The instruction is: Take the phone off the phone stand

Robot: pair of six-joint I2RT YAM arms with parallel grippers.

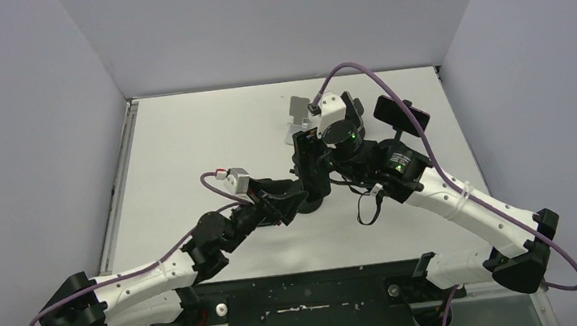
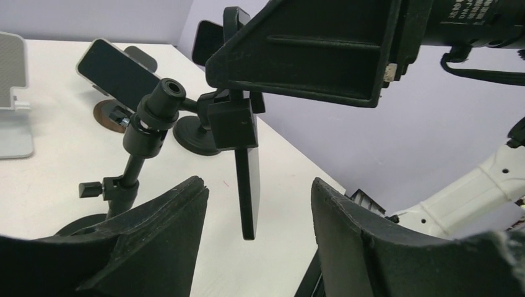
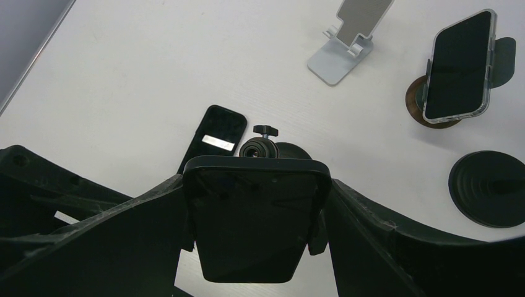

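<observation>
My right fingers (image 3: 396, 247) clamped on phone (image 3: 254, 223) sides; phone not yet out of phone stand (image 2: 151, 120) clamp, mid desk (image 3: 142, 62). My left fingers (image 2: 371, 247) spread wide, empty, high beside stand pole, likely to brace it against pull.

White matte counter (image 1: 210, 139), evenly lit. Plain lavender-grey walls (image 1: 278, 18) rise behind it and on both sides. Metal strip (image 1: 121, 180) runs along its left edge.
</observation>
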